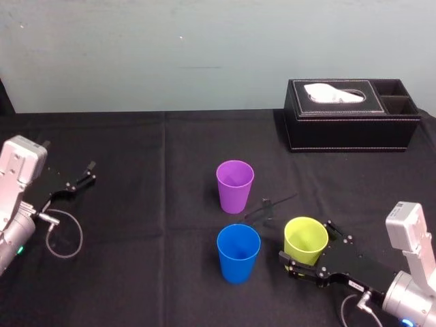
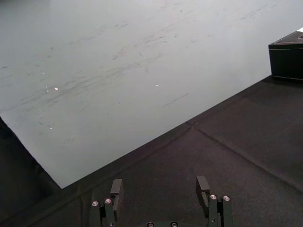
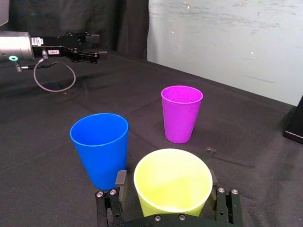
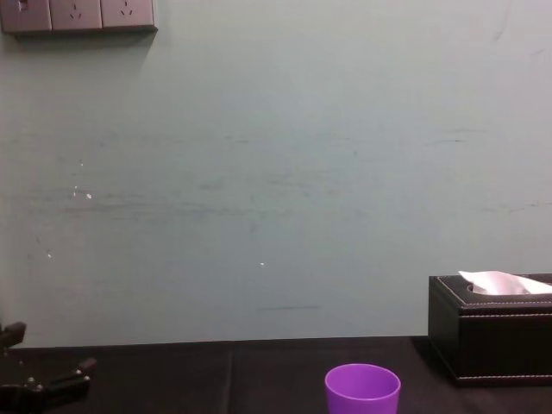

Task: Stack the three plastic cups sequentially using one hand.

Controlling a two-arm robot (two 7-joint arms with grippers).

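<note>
Right end effector (image 1: 308, 242) around yellow-green cup (image 1: 304, 237), blue cup (image 1: 238, 253) near, tissue box (image 1: 351, 126) behind

The cups number three: one purple cup (image 1: 235, 185), one yellow-green cup (image 1: 304, 235) and one blue cup (image 1: 238, 253). All three stand on a single bench (image 1: 136, 272) under one black cloth. There is one black tissue box (image 1: 351, 126), with one white tissue (image 1: 334, 93) showing at its slot and two small open compartments (image 1: 397, 104) at its end. There are two grippers, the left gripper (image 1: 89, 172) and the right gripper (image 1: 308, 246), each with two jaws, four jaws in all. On the wall (image 4: 259, 172), three socket plates (image 4: 78, 15) sit in one row.
</note>
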